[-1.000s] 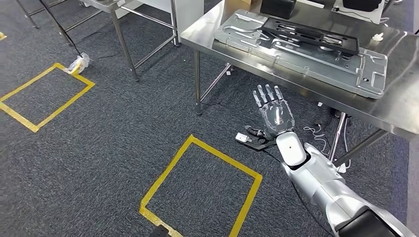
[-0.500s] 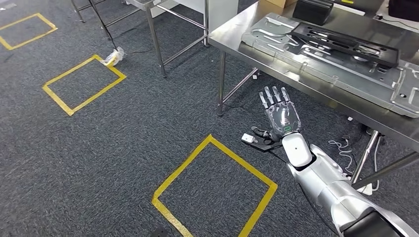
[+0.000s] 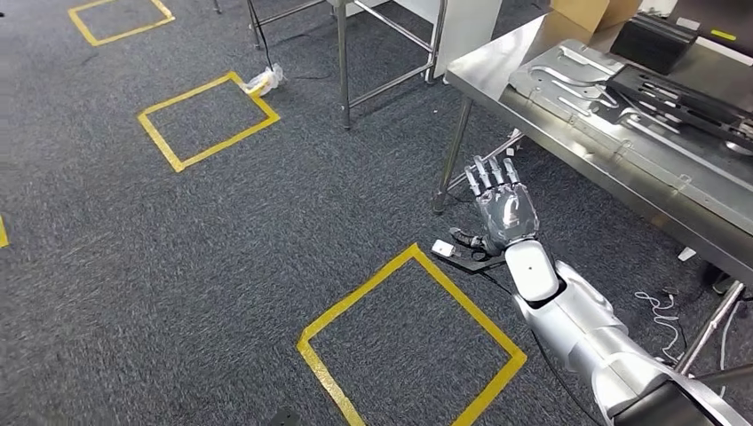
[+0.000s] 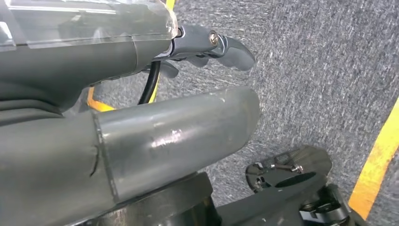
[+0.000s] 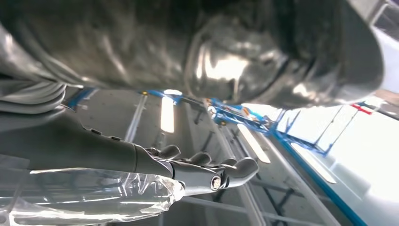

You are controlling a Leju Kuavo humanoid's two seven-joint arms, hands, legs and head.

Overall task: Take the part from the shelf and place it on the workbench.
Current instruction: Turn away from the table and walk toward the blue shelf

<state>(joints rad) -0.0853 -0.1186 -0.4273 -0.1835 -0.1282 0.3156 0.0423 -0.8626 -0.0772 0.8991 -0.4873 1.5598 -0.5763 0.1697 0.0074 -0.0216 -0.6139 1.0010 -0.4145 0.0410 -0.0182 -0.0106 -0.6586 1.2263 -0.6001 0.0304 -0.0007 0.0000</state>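
1. Looking down in the head view, the right hand [image 3: 504,209] sits mid-frame, right of centre, flat with fingers spread, holding nothing, above carpet [image 3: 222,257] marked with yellow tape [image 3: 417,342].
2. At upper right, the steel counter [image 3: 568,146] carries a stamped metal plate [image 3: 577,84] with a black part [image 3: 684,98] on it. No shelf appears, so whether this is the task's part I cannot tell.
3. Judging by looks, the part is long, flat, rigid and probably light but awkward. I would grip a long edge near the middle, since smooth surfaces may slip.
4. Turning to the left wrist view, the left hand [image 4: 141,108] hangs over carpet, thumb and fingers apart, holding nothing.
5. Turning to the right wrist view, the right hand's fingers [image 5: 207,169] stretch out, bare, below the room's ceiling [image 5: 211,47].
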